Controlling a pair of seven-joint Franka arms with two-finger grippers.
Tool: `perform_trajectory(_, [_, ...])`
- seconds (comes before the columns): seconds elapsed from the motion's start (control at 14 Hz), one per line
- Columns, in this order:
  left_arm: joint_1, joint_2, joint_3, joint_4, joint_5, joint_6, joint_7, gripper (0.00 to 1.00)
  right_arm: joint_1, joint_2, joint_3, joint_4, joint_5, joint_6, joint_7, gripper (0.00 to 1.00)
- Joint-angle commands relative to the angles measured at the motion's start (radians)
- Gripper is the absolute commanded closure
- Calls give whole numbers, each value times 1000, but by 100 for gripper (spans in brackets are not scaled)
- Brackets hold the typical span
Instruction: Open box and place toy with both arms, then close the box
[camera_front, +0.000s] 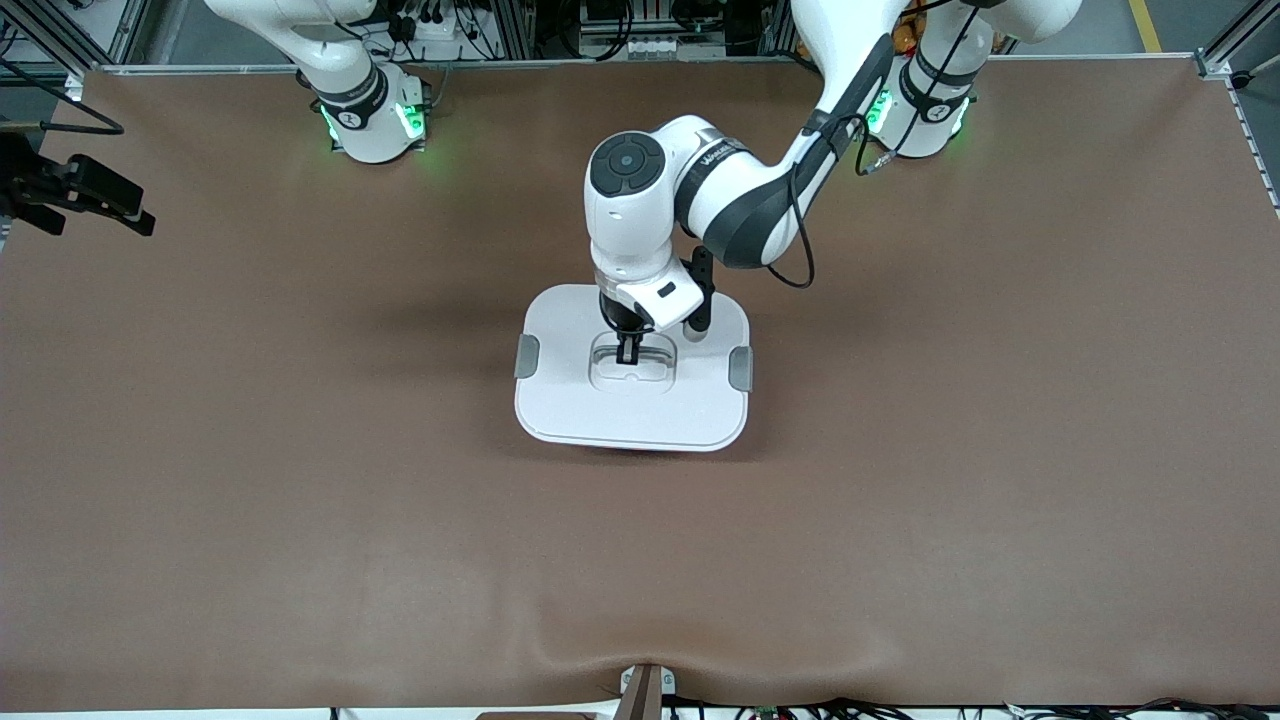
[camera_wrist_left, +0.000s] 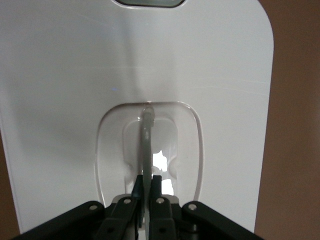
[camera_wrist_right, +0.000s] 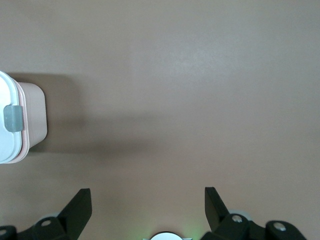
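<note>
The toy showed in none of the views, and the white lid (camera_front: 633, 400) covered the box (camera_wrist_right: 31, 117), so only a strip of pink wall was visible in the right wrist view. The box sat mid-table on the brown cloth (camera_front: 300, 450), which bore a ripple at its edge nearest the front camera. Cables and metal framing ran along the edge by the arm bases. The left gripper (camera_front: 628, 352) was down in the lid's recess, its fingers (camera_wrist_left: 156, 186) pinched on the thin handle (camera_wrist_left: 147, 145). The right gripper (camera_wrist_right: 147, 202) waited over bare cloth toward the right arm's end from the box, fingers spread wide; its arm was mostly cut off.
</note>
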Motion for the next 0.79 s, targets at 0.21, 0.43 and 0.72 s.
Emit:
perform_trajectory(0.21, [-11,3,6,10,5,-15,-36,100,3,-31,-3,-31,-52,29,-55,0])
perform_trajectory(0.43, [-14,7,6,10,6,-15,-42,100,-1,-31,-5,-31,-49,28,-55,0])
perform_trajectory(0.72, [-17,17,6,10,6,-15,-54,100,-1,-31,-3,-31,-42,26,-54,0])
